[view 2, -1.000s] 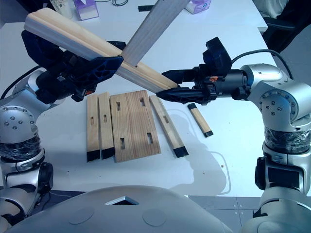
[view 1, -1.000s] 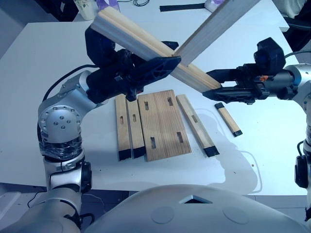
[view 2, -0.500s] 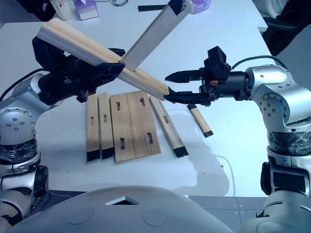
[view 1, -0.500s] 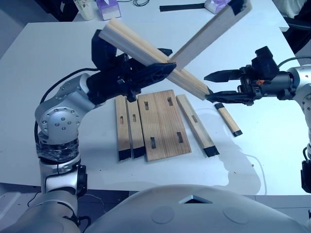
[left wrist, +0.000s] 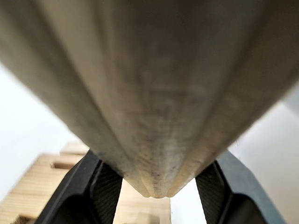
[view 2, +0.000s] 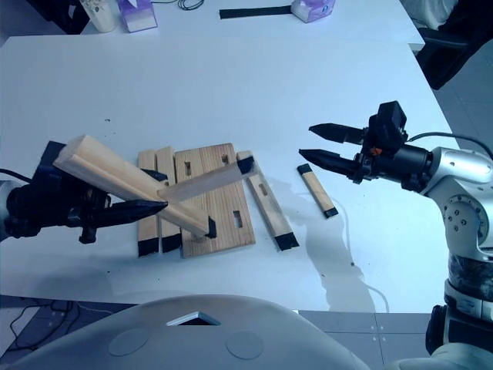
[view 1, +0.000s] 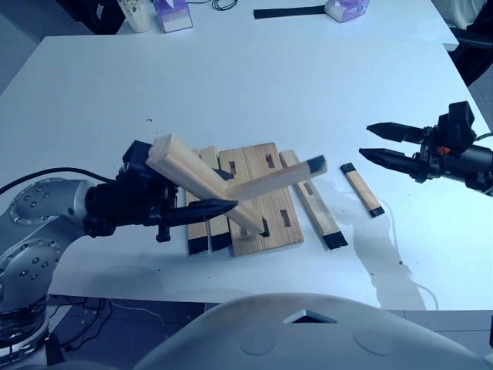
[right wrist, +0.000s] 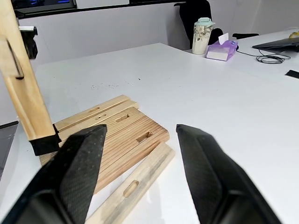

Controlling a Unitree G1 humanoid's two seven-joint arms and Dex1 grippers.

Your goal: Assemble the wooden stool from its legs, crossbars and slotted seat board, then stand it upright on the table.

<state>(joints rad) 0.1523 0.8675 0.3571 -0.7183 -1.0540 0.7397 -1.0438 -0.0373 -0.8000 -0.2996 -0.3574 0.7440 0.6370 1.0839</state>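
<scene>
My left gripper [view 1: 192, 210] is shut on a wooden leg [view 1: 204, 185], held low and slanted over the slotted seat board [view 1: 281, 217]. A crossbar [view 1: 281, 176] sticks out of that leg toward the right. In the left wrist view the leg [left wrist: 154, 93] is clamped between both fingers [left wrist: 105, 191]. My right gripper [view 1: 368, 140] hangs open to the right, apart from the wood, above a short crossbar [view 1: 362, 189] lying on the table. A slotted leg [view 1: 312, 204] lies right of the board and two more legs [view 1: 198, 231] lie left of it.
At the white table's far edge stand a cup [view 1: 139, 11], a purple tissue box [view 1: 173, 15] and a black strip [view 1: 289, 11]. The right wrist view shows the seat board [right wrist: 126, 133] ahead of my open fingers [right wrist: 79, 172].
The right gripper let go of the leg's end, opened and drew back to the right. The left arm swung the leg with its crossbar down from high up to just over the seat board.
</scene>
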